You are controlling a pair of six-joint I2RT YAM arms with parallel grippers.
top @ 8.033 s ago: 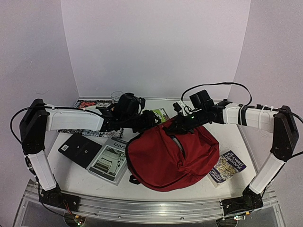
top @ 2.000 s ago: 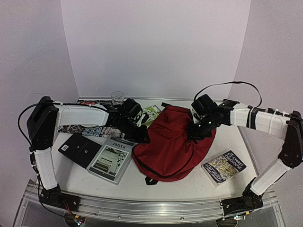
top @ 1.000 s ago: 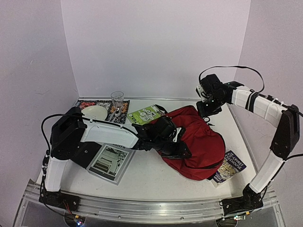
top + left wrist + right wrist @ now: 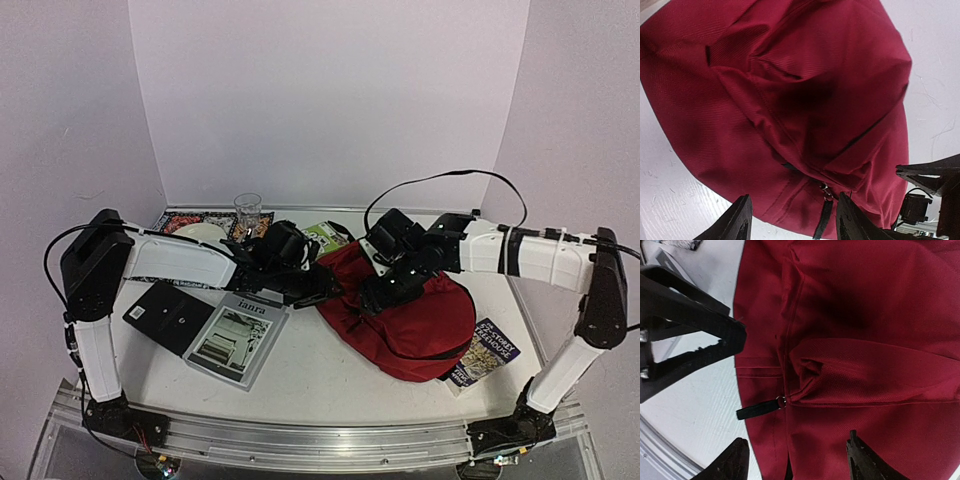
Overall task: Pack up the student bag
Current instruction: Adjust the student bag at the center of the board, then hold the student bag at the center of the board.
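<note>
Hovering at your limp dark-red fabric backpack [image 4: 420, 310], left gripper [image 4: 795, 220] and right gripper [image 4: 797, 460] gaped empty; its black zip pull [image 4: 757, 409] looked your surest hold.

My bag [image 4: 420, 320] is soft dark-red fabric, slumped and creased on the bench [image 4: 330, 372], right of middle. A flap folds over along one seam, and a black zip pull [image 4: 757, 409] lies flat beside it.
</note>
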